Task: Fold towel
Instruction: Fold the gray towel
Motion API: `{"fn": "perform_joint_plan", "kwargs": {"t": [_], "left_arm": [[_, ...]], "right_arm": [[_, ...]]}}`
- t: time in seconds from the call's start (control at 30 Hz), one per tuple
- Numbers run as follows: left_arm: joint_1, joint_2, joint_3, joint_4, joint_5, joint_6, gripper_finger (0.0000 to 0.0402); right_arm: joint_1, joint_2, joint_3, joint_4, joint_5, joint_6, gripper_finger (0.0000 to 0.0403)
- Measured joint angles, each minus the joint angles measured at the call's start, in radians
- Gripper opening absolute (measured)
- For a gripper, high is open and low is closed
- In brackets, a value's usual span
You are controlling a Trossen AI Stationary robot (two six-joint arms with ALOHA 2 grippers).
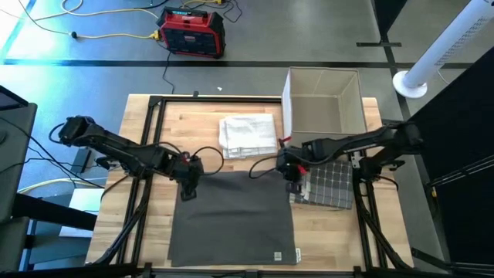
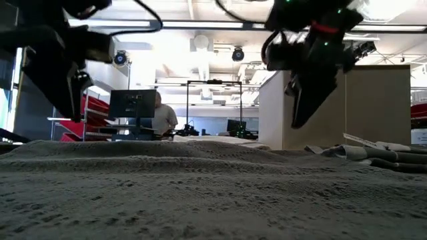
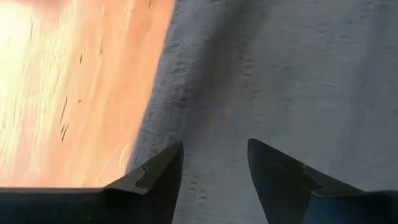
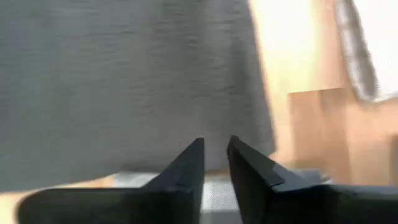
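Grey towel point(image 1: 231, 220) (corner tag point(image 1: 279, 256) unreadable)

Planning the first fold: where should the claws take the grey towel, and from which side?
Take the grey towel at its two far corners, one per claw. It lies flat and spread, so only edges offer a pinch. The left claw and right claw hang over those corners, jaws parted; come down from above, one finger slipping under the far edge.
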Motion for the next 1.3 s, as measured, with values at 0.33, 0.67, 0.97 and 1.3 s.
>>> {"fn": "perform_joint_plan", "kwargs": {"t": [0.33,0.67,0.97,1.3], "left_arm": [[0.0,0.0,-0.011,0.002,0.012,-0.027,0.0188],[0.0,0.0,-0.011,-0.014,0.015,-0.079,0.0188],[0.108,-0.001,0.004,-0.11,0.128,-0.03,0.0188],[0.328,0.097,0.006,-0.173,0.159,0.205,0.0203]], "right_arm": [[-0.016,0.096,0.0,0.096,0.07,-0.062,0.0196],[-0.062,0.19,0.003,0.076,0.006,-0.03,0.0158],[-0.068,0.196,0.003,0.08,-0.036,-0.011,0.0011],[-0.061,0.196,0.002,0.081,-0.033,0.007,0.0003]]}}
